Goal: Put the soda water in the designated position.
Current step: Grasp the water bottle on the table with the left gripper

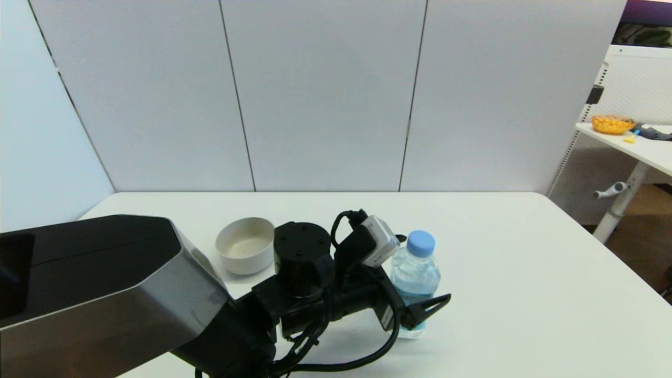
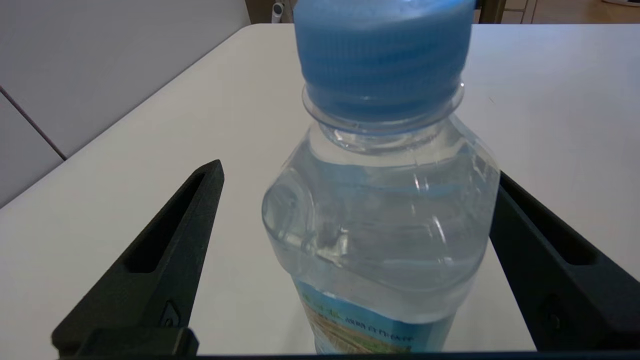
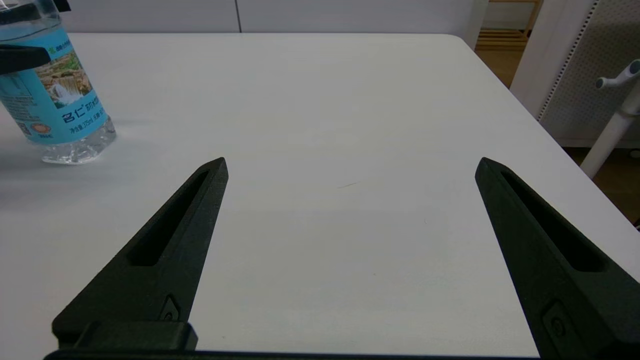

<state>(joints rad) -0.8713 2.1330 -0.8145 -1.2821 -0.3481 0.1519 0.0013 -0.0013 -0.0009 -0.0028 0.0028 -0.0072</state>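
The soda water [image 1: 415,283] is a clear bottle with a light-blue cap and blue label. It stands upright on the white table [image 1: 525,273], right of the bowl. My left gripper [image 1: 416,303] is open around its body. In the left wrist view the bottle [image 2: 380,220] fills the space between the fingers [image 2: 170,240], with a gap on one side. My right gripper [image 3: 352,162] hangs open and empty over bare tabletop, with the bottle [image 3: 55,100] off to its side. Nothing marks the designated position; only plain tabletop shows.
A round beige bowl [image 1: 245,252] sits just left of the left arm's wrist. Grey wall panels [image 1: 325,94] close the table's far edge. Past the table's right edge stands another desk [image 1: 640,147] with an orange basket [image 1: 611,124].
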